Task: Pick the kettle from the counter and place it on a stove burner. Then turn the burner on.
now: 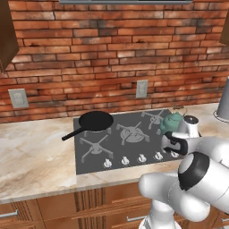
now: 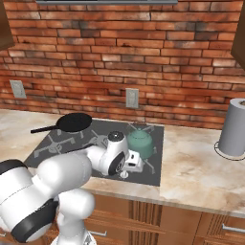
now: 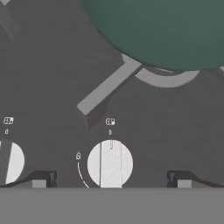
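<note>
Kettle (image 2: 140, 141) sits on the right-hand burner (image 3: 109, 87) of the cooktop (image 1: 120, 152), right of centre in both base views. Placement looks done, so what's left is the knob.

Hand view: claw (image 3: 110, 178) at bottom centre, fingers (image 3: 43, 178) spread wide with nothing between them, straddling a white knob (image 3: 110, 164). My read is that's deliberate: jaws set either side so they can close on it and twist. Knob sits directly below a grate arm of the burner under the kettle, so it's probably the matching control, but I can't confirm from the markings, too small.

1 more knob (image 3: 11, 161) at the left edge of hand view. Don't grab that.

Frying pan (image 1: 91, 122) on the upper-left burner, well apart. Grey canister (image 2: 233, 128) on the countertop (image 2: 201, 177) at far right, no conflict.

Risk: fingers slipping on the smooth round knob.
</note>
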Available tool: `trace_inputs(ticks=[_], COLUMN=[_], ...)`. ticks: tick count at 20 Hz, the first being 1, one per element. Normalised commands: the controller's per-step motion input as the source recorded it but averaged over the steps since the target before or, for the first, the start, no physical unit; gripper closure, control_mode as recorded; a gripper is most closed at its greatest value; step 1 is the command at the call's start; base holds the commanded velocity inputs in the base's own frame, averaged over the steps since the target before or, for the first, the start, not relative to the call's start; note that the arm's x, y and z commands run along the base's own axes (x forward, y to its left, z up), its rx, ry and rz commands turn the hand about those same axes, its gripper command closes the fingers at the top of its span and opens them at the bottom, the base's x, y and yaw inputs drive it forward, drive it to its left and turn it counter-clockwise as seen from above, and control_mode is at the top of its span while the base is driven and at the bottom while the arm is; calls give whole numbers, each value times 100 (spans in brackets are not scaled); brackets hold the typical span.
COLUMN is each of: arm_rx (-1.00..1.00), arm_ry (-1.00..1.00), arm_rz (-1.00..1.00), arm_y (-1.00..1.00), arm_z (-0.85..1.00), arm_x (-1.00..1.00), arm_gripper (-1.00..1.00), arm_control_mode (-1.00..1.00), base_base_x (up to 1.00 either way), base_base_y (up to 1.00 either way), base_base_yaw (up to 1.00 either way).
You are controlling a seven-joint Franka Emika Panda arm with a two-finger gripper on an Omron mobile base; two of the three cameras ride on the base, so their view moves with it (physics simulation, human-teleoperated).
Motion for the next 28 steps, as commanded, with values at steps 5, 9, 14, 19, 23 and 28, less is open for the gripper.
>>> trace_inputs(ticks=[5, 9, 14, 19, 23, 28], arm_rx=[0, 0, 0, 0, 0, 0], arm_ry=[0, 0, 0, 0, 0, 0], arm_rz=[0, 0, 0, 0, 0, 0], arm_y=[0, 0, 0, 0, 0, 0], arm_z=[-21, -20, -14, -7, -1, 0], arm_x=[0, 0, 6, 21, 3, 0], arm_gripper=[-100, -100, -100, -100, 100, 100], arm_control_mode=[-100, -100, -100, -100, -100, -100], base_base_x=[0, 0, 0, 0, 0, 0], base_base_y=[0, 0, 0, 0, 0, 0], base_base_yaw=[0, 0, 0, 0, 0, 0])
